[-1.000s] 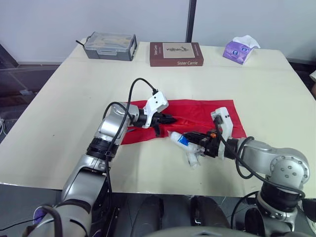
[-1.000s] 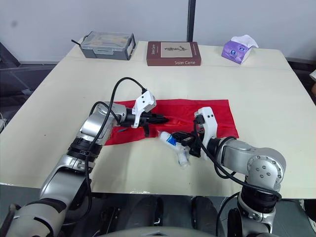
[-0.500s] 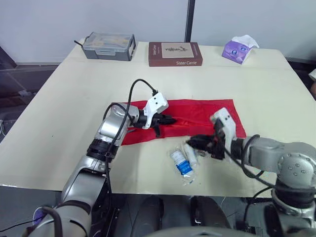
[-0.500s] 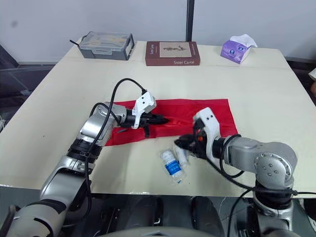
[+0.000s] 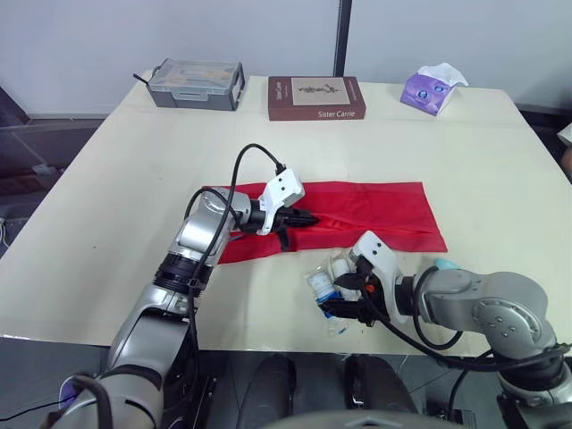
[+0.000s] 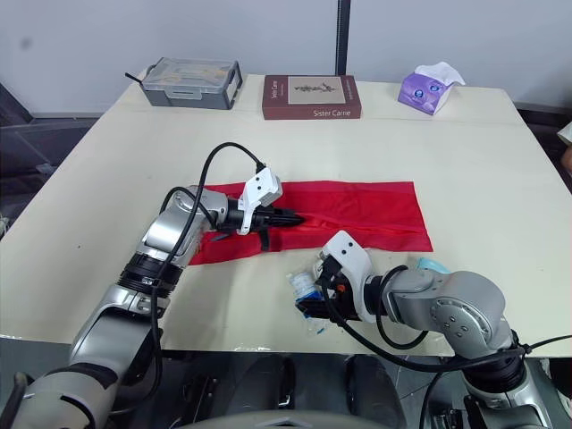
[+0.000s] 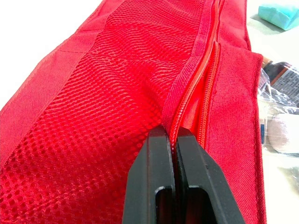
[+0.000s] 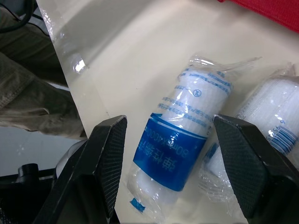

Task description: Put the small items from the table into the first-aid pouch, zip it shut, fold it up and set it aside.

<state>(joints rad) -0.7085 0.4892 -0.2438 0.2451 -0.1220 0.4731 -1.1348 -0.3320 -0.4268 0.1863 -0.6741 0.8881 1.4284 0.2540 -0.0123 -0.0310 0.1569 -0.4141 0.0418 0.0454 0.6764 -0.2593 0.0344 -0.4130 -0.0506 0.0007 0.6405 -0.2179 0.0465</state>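
Left pincer (image 7: 173,136) is pressed together on the pouch (image 5: 375,210), nipping a fold of red cloth right beside the zip (image 7: 208,88). That pouch is bright red and lies opened out flat as one long strip across the middle of the bench (image 5: 107,197). Its inside shows a mesh panel (image 7: 117,93) of the same red, and the zip runs lengthwise next to that panel, with the cloth edge raised a little where the pincer grips it.

Right pincer (image 8: 168,140) is spread wide, low over the bench near its front edge, just in front of the pouch. Between its two fingers (image 8: 110,154) lies a bandage roll (image 8: 187,135), white, sealed in clear crinkled plastic, with a broad blue label band printed in white. Neither finger touches it. A second roll (image 8: 275,116) in the same kind of wrapper lies right against the first, on the side nearer the pouch. Both rolls rest on the bare bench, apart from the red cloth.

A small teal packet (image 5: 444,264) sits on the bench near the pouch's front right corner, beside the right forearm.

Along the far edge of the bench stand a grey box (image 5: 198,82), a brown book (image 5: 317,96) and a purple tissue pack (image 5: 433,89), well apart from the pouch
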